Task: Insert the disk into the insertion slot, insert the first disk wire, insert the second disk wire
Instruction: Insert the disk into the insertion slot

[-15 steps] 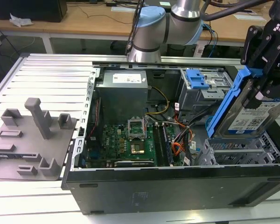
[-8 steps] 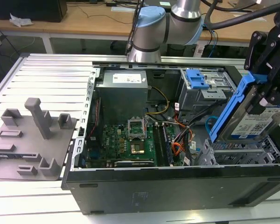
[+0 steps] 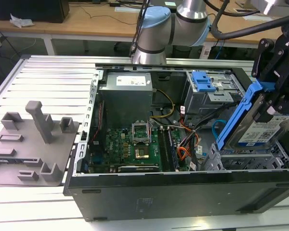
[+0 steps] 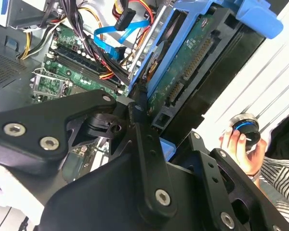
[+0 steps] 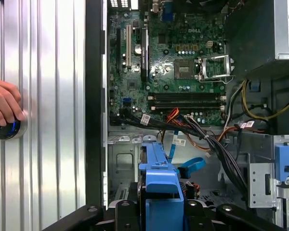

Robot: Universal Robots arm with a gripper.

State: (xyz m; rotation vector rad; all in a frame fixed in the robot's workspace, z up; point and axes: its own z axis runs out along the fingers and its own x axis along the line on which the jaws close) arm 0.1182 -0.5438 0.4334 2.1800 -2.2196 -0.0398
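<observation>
Disk (image 3: 258, 129): clamped edgewise in hand (image 3: 272, 108), tilted steeply over insertion slot (image 3: 245, 156) at computer case (image 3: 183, 192) corner, apparently angled to slide in; not yet seated.

The disk (image 3: 261, 131) hides part of the insertion slot (image 3: 233, 159) in the exterior view. The first wrist view's edge crops a hand (image 5: 2, 103).
</observation>
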